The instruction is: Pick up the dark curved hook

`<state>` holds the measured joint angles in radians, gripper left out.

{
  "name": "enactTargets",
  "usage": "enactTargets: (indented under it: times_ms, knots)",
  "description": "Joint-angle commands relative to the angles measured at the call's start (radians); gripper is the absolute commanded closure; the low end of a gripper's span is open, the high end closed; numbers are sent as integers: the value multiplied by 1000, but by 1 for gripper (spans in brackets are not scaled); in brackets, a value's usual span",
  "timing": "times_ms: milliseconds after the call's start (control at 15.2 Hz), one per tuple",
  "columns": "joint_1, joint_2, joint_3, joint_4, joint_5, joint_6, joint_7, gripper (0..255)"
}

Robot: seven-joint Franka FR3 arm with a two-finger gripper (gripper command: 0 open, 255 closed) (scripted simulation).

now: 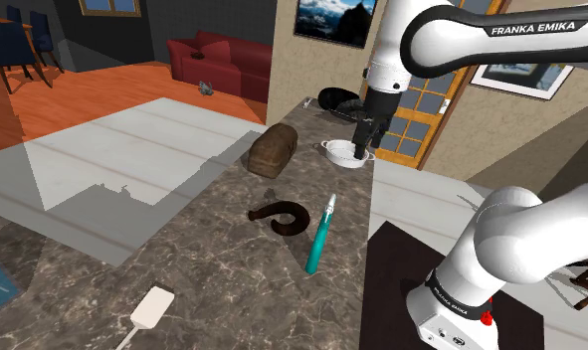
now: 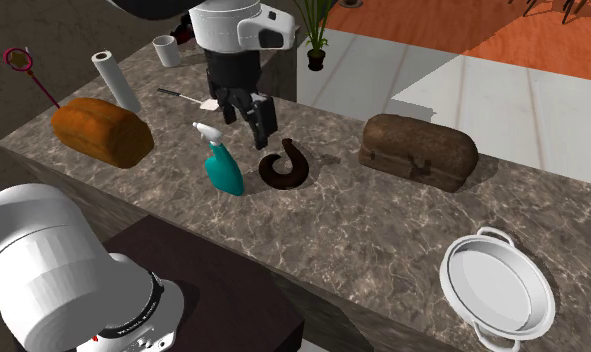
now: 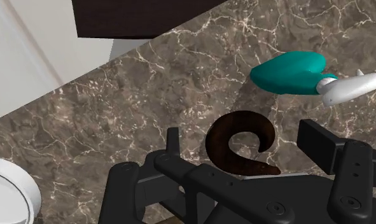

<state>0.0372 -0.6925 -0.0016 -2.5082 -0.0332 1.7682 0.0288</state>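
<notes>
The dark brown curved hook [image 1: 282,217] lies flat on the marble counter, next to a teal spray bottle [image 1: 319,237]. My black gripper [image 1: 364,144] hangs open well above the counter with nothing in it. In the second exterior view the gripper [image 2: 245,120] hovers just behind the hook [image 2: 283,168] and beside the bottle [image 2: 221,165]. Seen from the wrist, the hook [image 3: 240,143] appears in the gap of the gripper [image 3: 247,145], under it, and neither finger touches it.
A dark brown loaf-shaped thing [image 2: 420,150] lies beyond the hook and a white two-handled pan [image 2: 498,285] sits near the counter's end. An orange loaf [image 2: 101,128], a paper roll [image 2: 116,80] and a white spatula [image 1: 152,306] are at the other end.
</notes>
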Motion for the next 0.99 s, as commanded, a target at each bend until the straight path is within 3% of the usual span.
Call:
enactTargets:
  times_ms: [0, 462, 924]
  knots:
    - [10, 47, 24, -14, 15, 61, 34, 0]
    - [33, 262, 92, -35, 43, 291, 136, 0]
    - [45, 527, 154, 19, 32, 496, 247, 0]
